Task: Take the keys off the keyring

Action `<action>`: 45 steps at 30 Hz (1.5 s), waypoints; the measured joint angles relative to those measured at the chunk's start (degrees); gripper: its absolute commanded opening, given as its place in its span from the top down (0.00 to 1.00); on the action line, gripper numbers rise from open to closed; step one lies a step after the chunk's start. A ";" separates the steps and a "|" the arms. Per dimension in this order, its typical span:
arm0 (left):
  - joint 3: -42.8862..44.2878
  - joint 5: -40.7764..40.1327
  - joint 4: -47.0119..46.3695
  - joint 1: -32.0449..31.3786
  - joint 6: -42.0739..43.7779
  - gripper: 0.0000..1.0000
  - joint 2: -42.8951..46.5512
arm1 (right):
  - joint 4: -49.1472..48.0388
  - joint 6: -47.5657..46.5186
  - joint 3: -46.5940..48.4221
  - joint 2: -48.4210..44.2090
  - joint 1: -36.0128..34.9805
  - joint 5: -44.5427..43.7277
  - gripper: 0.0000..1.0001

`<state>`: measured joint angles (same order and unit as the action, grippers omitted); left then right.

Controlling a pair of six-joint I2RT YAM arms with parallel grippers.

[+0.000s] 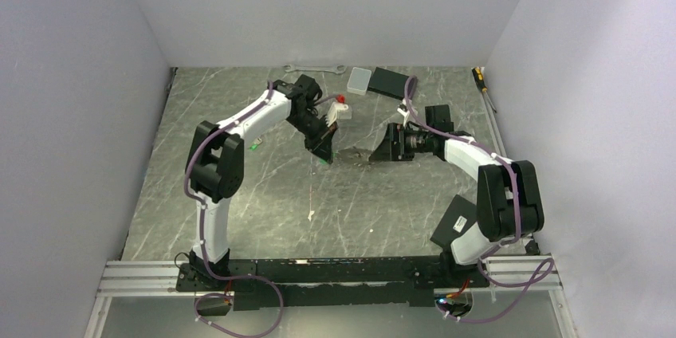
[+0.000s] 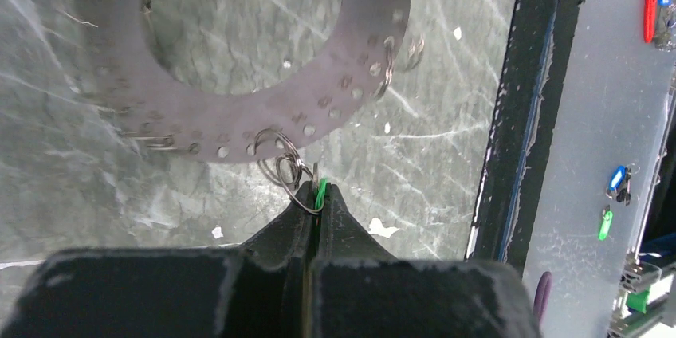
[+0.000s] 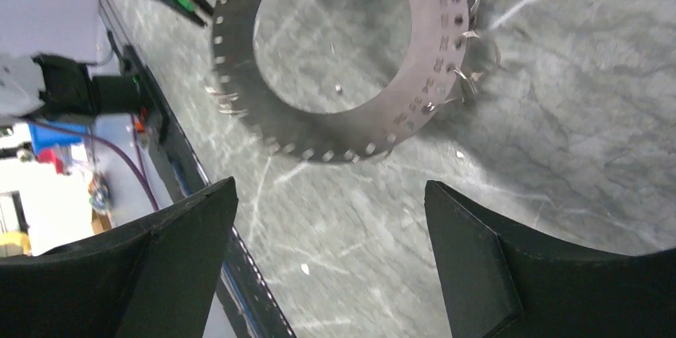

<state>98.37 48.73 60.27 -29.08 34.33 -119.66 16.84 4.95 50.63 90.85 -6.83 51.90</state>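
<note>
Our left gripper pinches a green key at the keyring's six o'clock rim, likely anchoring it; our right gripper gapes wide and empty, keyring at its twelve o'clock.

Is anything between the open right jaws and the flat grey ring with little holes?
Nothing visible: only bare marble table lies between the right gripper and the flat grey perforated metal ring. The left gripper pinches a green key beside its rim.

Left fingers pinched tight — right fingers spread wide.
</note>
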 measured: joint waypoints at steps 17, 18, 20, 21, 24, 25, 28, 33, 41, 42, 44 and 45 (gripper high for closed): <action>1.70 3.67 7.04 -0.20 0.52 1.00 -1.25 | -19.02 -11.93 -7.72 -17.31 -4.04 0.92 0.46; 2.60 4.15 7.74 -0.22 0.55 1.00 -1.25 | -20.61 -12.76 -7.65 -17.38 -5.57 0.57 0.48; 3.48 4.83 8.35 -0.26 0.55 1.00 -1.25 | -21.53 -15.50 -7.39 -17.20 -8.44 -0.37 0.51; 3.67 5.25 8.57 -0.26 0.52 1.00 -1.25 | -21.53 -17.51 -7.34 -17.09 -10.16 -0.96 0.53; 3.65 5.57 9.07 -0.26 0.37 1.00 -1.25 | -21.35 -22.16 -7.34 -16.94 -13.88 -2.47 0.55; 3.65 5.79 9.18 -0.26 0.35 1.00 -1.25 | -21.38 -23.58 -7.34 -16.94 -14.95 -3.10 0.56; 3.65 6.54 9.29 -0.35 0.13 1.00 -1.22 | -21.18 -26.93 -7.32 -16.94 -17.88 -5.53 0.57; 3.65 7.02 9.51 -0.61 -0.07 1.00 -1.22 | -20.83 -30.99 -6.69 -16.44 -22.25 -10.16 0.59; 3.65 7.80 9.66 -1.05 -0.07 1.00 -1.14 | -20.13 -35.71 -6.51 -14.47 -25.83 -15.50 0.60; 3.65 7.89 9.66 -1.14 -0.07 1.00 -1.14 | -19.91 -36.17 -6.45 -14.16 -26.14 -16.00 0.60; 3.65 8.00 9.68 -1.36 -0.07 1.00 -1.14 | -19.87 -36.98 -6.27 -13.55 -26.75 -17.20 0.60; 3.65 8.02 9.68 -1.42 -0.07 1.00 -1.14 | -19.87 -37.24 -6.19 -13.31 -26.97 -17.59 0.60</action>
<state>102.02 56.75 69.95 -30.50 34.26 -120.79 -3.03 -32.29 44.45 77.54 -33.80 34.30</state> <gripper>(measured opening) 0.022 0.409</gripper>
